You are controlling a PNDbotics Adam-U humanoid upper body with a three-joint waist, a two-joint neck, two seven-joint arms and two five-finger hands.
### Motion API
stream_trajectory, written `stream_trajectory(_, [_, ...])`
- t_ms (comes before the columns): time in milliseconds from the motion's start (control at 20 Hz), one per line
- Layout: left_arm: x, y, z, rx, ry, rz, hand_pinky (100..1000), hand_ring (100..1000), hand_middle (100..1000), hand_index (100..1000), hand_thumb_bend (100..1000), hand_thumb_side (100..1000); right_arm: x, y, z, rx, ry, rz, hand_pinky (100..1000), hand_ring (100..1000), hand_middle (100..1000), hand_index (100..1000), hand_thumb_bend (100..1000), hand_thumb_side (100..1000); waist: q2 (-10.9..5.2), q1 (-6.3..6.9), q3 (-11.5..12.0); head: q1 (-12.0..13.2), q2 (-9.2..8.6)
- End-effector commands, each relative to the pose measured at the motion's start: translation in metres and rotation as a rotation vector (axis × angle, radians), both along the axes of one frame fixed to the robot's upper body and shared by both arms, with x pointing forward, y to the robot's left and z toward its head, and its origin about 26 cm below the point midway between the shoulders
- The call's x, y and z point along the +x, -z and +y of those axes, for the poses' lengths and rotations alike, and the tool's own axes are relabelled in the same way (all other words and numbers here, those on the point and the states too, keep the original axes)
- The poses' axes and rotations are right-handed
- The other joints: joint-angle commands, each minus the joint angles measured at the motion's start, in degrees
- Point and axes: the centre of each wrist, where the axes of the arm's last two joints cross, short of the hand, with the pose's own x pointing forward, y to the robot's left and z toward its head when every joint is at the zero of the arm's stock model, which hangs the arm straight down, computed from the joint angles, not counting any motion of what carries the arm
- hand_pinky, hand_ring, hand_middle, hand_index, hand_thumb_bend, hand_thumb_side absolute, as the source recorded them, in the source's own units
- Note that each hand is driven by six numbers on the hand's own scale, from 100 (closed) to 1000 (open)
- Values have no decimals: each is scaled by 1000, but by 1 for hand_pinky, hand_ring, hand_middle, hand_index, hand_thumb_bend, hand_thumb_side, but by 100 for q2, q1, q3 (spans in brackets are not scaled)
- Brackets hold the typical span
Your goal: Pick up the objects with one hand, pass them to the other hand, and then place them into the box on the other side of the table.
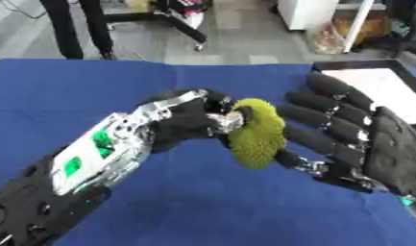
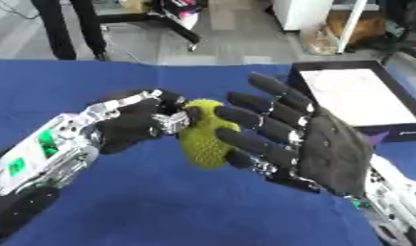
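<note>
green fruit (image 1: 257,132) | pinched by L hand (image 1: 181,122) | R hand (image 2: 328,153) splayed | box (image 2: 358,96) white inside

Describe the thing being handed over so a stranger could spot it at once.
Above the middle of the blue table, the two black hands meet. The left hand pinches a bumpy yellow-green fruit against the open right hand. It is the only bright, knobbly thing there.

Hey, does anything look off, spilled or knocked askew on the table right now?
Nothing stands out. The left hand holds the bumpy yellow-green object above the blue table, against the open right hand. The black box lies flat at the right edge.
</note>
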Motion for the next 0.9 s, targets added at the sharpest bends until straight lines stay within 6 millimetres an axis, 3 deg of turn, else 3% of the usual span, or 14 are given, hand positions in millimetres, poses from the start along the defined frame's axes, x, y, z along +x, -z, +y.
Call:
stream_trajectory(50, [-4,-16,1,-24,17,-43,627,466,369,504,100,328,-3,-5,0,-4,-18,-19,975,860,865,990,312,100,-99,2,-6,-20,-60])
stream_trajectory(900, [0,-24,16,-42,-15,-104,642,473,376,512,100,328,-4,-3,-1,-10,-18,-11,974,860,866,992,315,100,-113,6,-10,-40,-49])
